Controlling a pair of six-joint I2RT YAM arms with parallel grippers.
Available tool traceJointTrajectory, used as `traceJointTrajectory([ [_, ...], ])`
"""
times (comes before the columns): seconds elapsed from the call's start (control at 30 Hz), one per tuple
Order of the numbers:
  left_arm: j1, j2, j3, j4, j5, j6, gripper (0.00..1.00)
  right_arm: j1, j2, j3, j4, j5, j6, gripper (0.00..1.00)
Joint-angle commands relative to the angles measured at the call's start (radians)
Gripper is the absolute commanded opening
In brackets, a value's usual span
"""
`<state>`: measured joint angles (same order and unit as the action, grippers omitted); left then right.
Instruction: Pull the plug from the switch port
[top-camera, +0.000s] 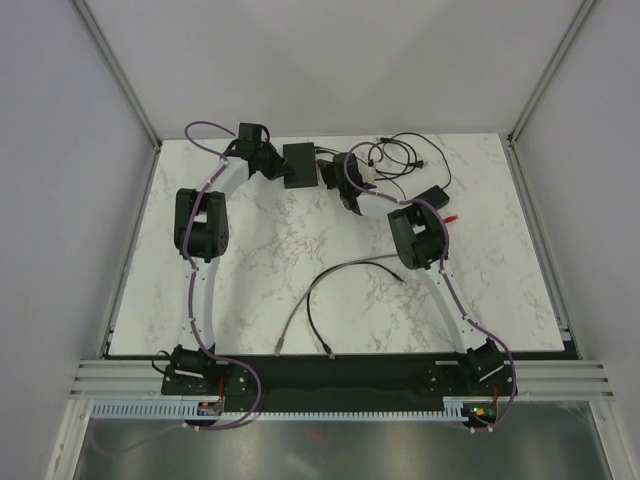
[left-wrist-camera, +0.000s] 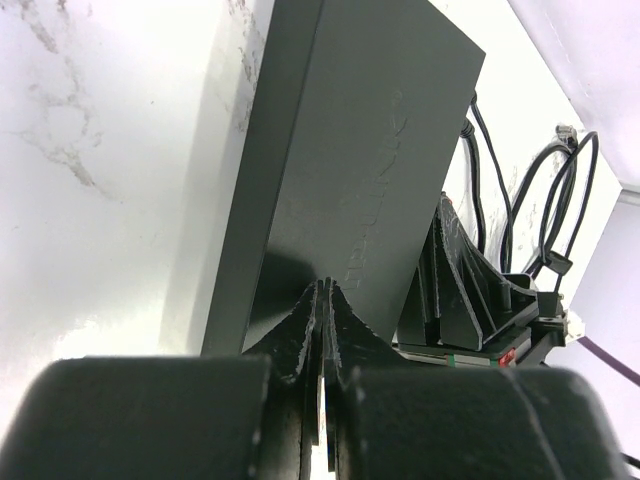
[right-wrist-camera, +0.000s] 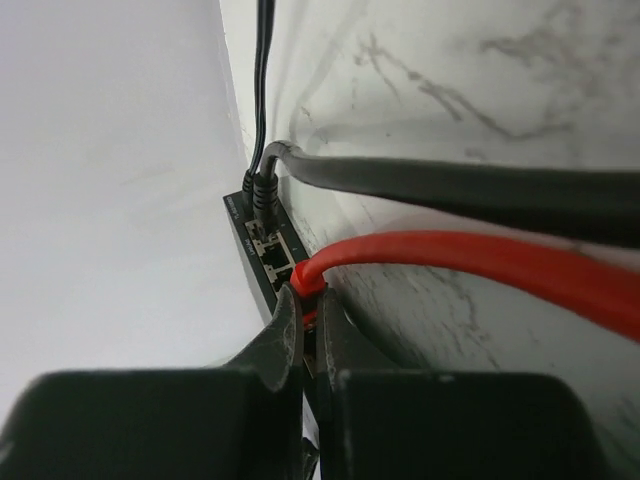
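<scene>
Progress looks about halfway, by my reading. The right gripper (right-wrist-camera: 303, 300) has its fingers clamped on the red plug (right-wrist-camera: 309, 282), but the plug sits in its socket, so the pull itself is not yet done. The switch (top-camera: 300, 165) lies flat at the far middle of the table (top-camera: 250, 260), between the two grippers.

The left gripper (left-wrist-camera: 322, 305) has its fingers together with nothing between them. Their tips press against the top of the switch (a brace, I take it, so the box does not slide when I pull).

The red cable (right-wrist-camera: 480, 265) trails away from the plug. A thick dark cable (right-wrist-camera: 450, 185) runs just beside it and ends at the same edge of the switch, close enough that a sloppy pull could drag it along.

A power brick (top-camera: 430, 197) and a tangle of thin black cords (top-camera: 400, 155) lie near the right arm. Two loose cables (top-camera: 310, 300) rest mid-table, well apart from the work.
</scene>
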<state>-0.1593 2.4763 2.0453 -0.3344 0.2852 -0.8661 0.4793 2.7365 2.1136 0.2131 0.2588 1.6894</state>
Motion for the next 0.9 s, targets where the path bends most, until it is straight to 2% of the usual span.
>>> traceJointTrajectory([
  [0.0,-0.003,0.018,-0.045,-0.127,-0.086,0.013,0.02,-0.019,-0.001,-0.099,0.004,0.057,0.146,0.00],
  [0.07,-0.003,0.016,-0.048,-0.127,-0.087,0.012,0.02,-0.022,0.011,-0.090,0.039,0.065,0.190,0.00],
  [0.2,-0.003,0.019,-0.045,-0.127,-0.081,0.007,0.02,-0.041,0.040,0.061,-0.060,0.114,0.072,0.00],
  [0.3,-0.003,0.018,-0.048,-0.129,-0.081,0.007,0.02,-0.047,0.038,0.072,-0.103,0.126,0.052,0.00],
  [0.43,-0.003,0.019,-0.048,-0.127,-0.084,0.006,0.02,-0.048,-0.011,-0.049,-0.077,0.116,0.172,0.00],
  [0.67,-0.002,0.027,-0.039,-0.129,-0.081,0.003,0.02,-0.047,0.015,-0.032,-0.032,0.076,0.302,0.00],
  [0.8,-0.002,0.029,-0.034,-0.129,-0.080,-0.002,0.02,-0.053,0.014,-0.003,-0.058,0.095,0.261,0.00],
  [0.83,-0.002,0.029,-0.034,-0.129,-0.080,-0.002,0.02,-0.056,0.017,0.021,-0.125,0.103,0.225,0.00],
  [0.87,-0.002,0.029,-0.036,-0.129,-0.080,-0.002,0.02,-0.056,0.017,0.084,-0.165,0.124,0.122,0.00],
])
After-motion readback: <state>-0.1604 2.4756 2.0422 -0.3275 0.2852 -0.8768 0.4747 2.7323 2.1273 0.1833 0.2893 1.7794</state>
